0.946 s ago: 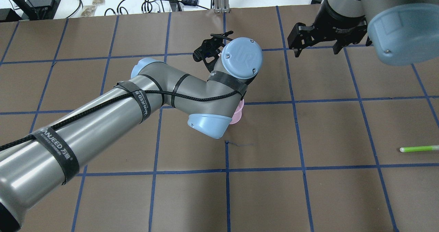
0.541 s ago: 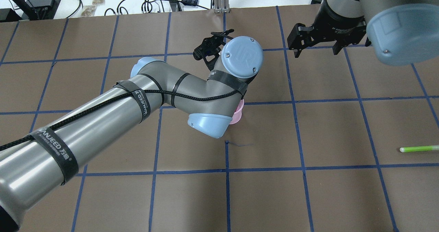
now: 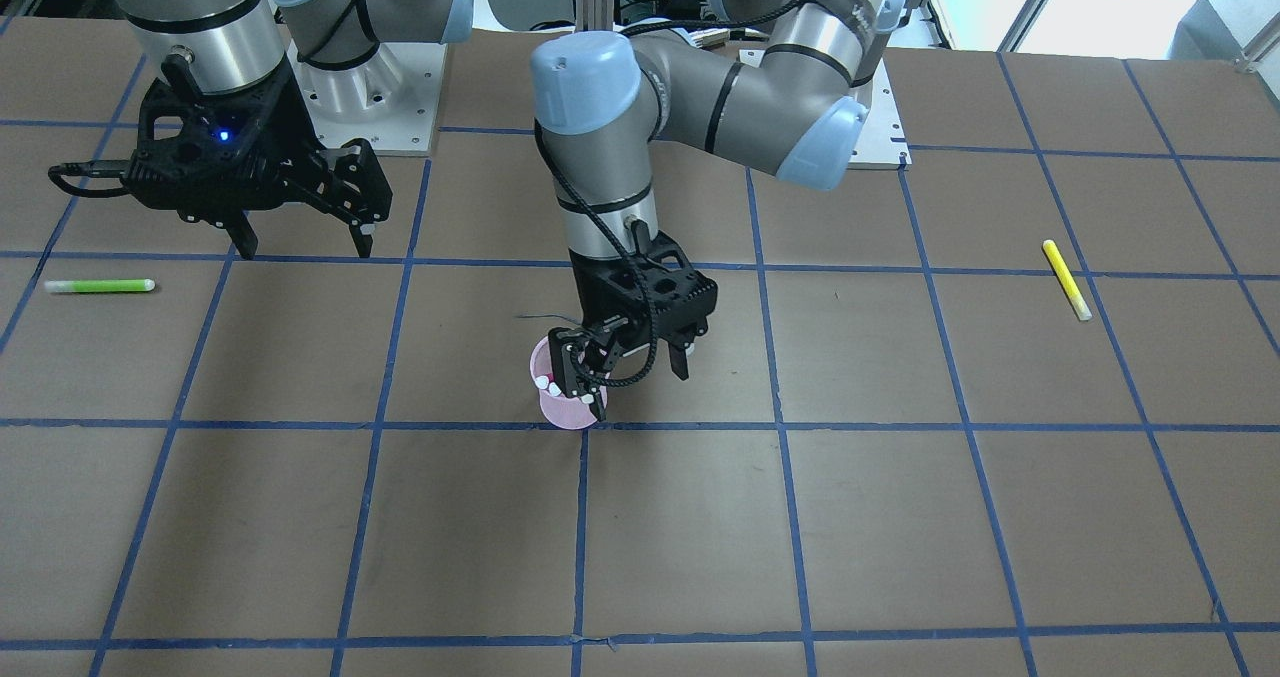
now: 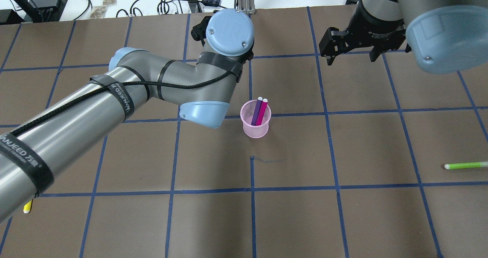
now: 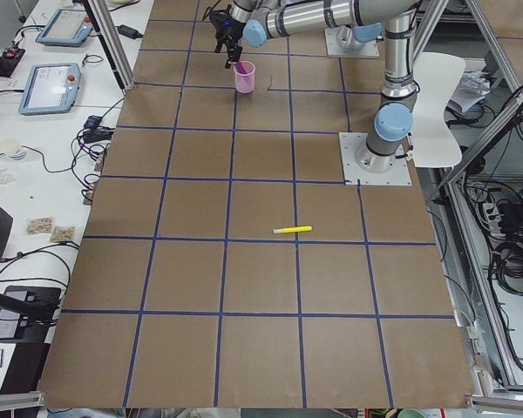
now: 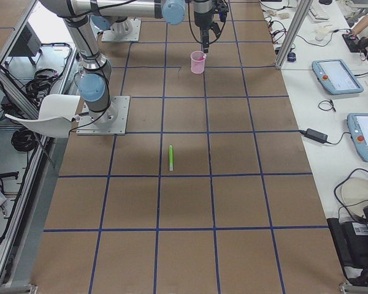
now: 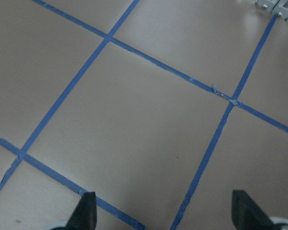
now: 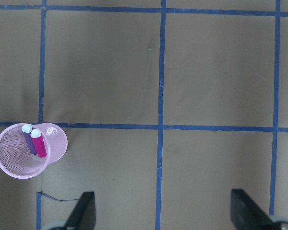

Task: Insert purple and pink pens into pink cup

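Strap [image 4: 121,98], left arm [image 4: 72,122]: lettering reads "WANJEED", followed by characters too small to read.
Left gripper [image 7: 165,214]: fingers [image 7: 86,213] wide apart, holding nothing. It has drawn away from over the cup it hid half a second ago.
Pink cup [image 4: 255,130]: upright, now uncovered, apart from the left fingers, between both pairs.
Purple pen [image 4: 256,113], pink pen [image 4: 262,114]: both inside the cup, side by side. Task judged complete.
Right gripper [image 4: 351,56]: fingers apart, holding nothing.

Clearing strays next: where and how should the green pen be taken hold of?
Grip the green pen mid-barrel, coming straight down from above and closing across its narrow width. It lies flat on the table with nothing beside it, so both long sides look free.
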{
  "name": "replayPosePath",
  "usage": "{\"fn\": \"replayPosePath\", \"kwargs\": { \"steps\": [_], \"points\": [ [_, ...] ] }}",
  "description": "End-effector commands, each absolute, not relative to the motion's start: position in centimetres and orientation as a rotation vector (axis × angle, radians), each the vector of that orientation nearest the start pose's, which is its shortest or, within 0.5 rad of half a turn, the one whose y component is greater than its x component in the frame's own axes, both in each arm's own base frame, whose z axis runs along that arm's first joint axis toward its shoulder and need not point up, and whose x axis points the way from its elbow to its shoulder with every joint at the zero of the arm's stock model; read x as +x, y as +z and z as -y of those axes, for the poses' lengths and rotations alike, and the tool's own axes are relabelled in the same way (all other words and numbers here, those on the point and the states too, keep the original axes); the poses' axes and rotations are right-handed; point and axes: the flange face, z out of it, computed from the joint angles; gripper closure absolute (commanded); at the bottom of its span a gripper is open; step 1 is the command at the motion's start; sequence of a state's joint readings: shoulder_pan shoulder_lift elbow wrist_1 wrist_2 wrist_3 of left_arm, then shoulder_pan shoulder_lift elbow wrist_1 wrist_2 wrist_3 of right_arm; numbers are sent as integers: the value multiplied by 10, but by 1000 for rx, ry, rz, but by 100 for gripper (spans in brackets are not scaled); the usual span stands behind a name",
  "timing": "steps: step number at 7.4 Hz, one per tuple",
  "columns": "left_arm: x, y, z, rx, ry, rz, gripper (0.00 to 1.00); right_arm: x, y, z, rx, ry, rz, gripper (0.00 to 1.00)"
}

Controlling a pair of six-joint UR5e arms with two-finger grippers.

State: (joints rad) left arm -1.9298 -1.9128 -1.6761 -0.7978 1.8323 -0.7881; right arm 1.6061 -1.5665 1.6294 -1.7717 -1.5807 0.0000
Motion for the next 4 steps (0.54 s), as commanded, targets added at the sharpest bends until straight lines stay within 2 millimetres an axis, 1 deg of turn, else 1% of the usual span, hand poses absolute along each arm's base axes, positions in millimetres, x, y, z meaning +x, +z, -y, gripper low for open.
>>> {"fn": "replayPosePath", "kwargs": {
  "steps": [1,2,3,4],
  "points": [
    [-260,350,557,-486,-444,-2983,0,150,473,499,-59,-203,-3145,0],
    [-244,368,556,-411,-341,-3040,0,150,473,499,-57,-203,-3145,0],
    [-213,395,560,-340,-226,-3077,0,150,473,499,-57,-203,-3145,0],
    [-190,414,558,-302,-95,-3131,0,150,475,498,-57,-208,-3144,0]
  ]
}}
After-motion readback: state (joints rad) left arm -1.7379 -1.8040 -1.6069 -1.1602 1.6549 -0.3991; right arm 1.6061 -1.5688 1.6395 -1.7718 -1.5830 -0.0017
